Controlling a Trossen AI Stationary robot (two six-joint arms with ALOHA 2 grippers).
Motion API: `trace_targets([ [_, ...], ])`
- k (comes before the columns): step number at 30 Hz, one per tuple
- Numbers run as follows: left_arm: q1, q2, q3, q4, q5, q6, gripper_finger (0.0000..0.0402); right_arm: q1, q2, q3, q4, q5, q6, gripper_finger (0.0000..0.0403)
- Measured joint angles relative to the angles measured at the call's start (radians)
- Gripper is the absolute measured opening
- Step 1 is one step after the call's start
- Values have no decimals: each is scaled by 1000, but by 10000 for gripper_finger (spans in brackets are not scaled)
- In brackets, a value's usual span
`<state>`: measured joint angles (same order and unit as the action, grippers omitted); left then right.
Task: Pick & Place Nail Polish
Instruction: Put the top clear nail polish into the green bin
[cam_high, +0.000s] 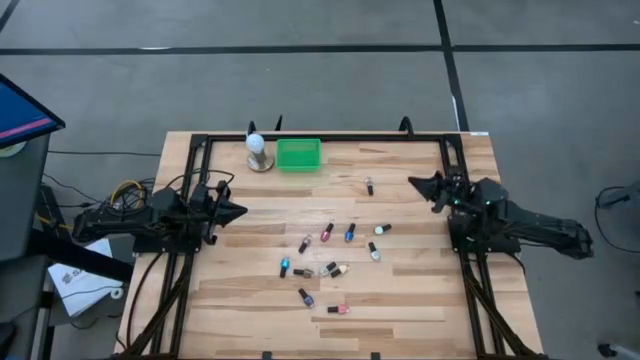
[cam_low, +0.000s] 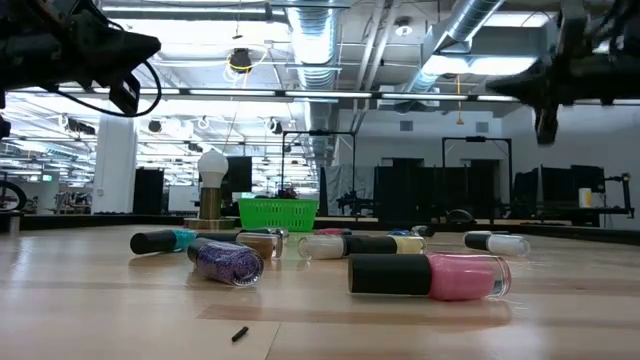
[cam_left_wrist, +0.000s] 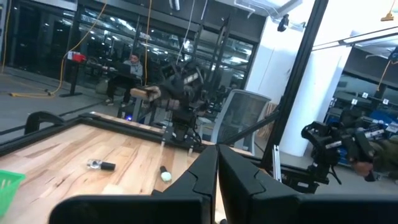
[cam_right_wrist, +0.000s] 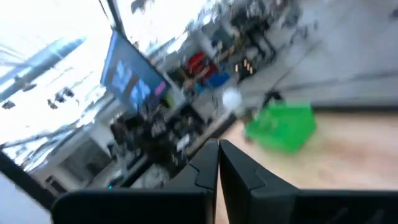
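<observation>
- I am holding the left gripper (cam_high: 238, 211) at the left edge of the table (cam_high: 420, 290), raised clear of the wood, with its fingers pressed together and nothing between them.
- I am keeping the right gripper (cam_high: 416, 183) at the right edge, also raised; its fingers are meeting at the tips and gripping nothing.
- I am seeing the nail polish (cam_high: 327, 233) lying scattered across the middle of the table, every bottle on its side, well apart from both grippers; one bottle (cam_high: 369, 186) is sitting alone toward the back.
- I am noting the green basket (cam_high: 298, 154) at the back edge, just beside the white bulb on a round base (cam_high: 258, 150), and no bottle showing in it, so I judge that placing is not yet begun.
- I am worrying that the bottles, being round and lying flat, could roll away if a fingertip nudges one before closing.
- I am also wary of the cluster around the teal bottle (cam_high: 284, 267): reaching into it could knock neighbours aside.
- I am expecting that a drop near the basket could clip the bulb, since the two are standing so close.
- I am needing to part the fingers before descending, or they will just push the bottle.
</observation>
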<state>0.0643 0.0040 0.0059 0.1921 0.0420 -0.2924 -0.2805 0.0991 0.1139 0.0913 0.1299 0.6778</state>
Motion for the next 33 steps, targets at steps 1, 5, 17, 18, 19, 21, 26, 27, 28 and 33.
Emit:
trace_targets([
  [1, 0, 0, 0, 0, -4, 0, 8, -14, 26, 37, -27, 1, -20, 8],
  [5, 0, 0, 0, 5, -38, 1, 8, -74, 220, 205, -159, 7, -118, 14],
  [17, 0, 0, 0, 8, -43, 1, 8, -152, 1088, 862, -863, 38, -90, 67],
  [18, 0, 0, 0, 8, -43, 1, 8, -151, 1149, 913, -920, 36, -75, 75],
  [19, 0, 0, 0, 10, -43, 0, 8, -151, 1207, 957, -968, 34, -60, 84],
  [21, 0, 0, 0, 10, -43, 0, 8, -143, 1319, 1029, -1051, 29, -38, 106],
  [26, 1, 0, 0, 11, -43, 0, 8, -115, 1534, 1121, -1105, 0, -22, 185],
  [27, 1, 0, 0, 11, -43, 0, 8, -110, 1569, 1129, -1096, -27, -22, 203],
  [28, 1, 0, 0, 11, -43, 0, 8, -108, 1601, 1134, -1084, -57, -22, 221],
  [33, 1, 3, 0, 13, -43, 0, 8, -106, 1724, 1138, -1037, -112, -14, 277],
])
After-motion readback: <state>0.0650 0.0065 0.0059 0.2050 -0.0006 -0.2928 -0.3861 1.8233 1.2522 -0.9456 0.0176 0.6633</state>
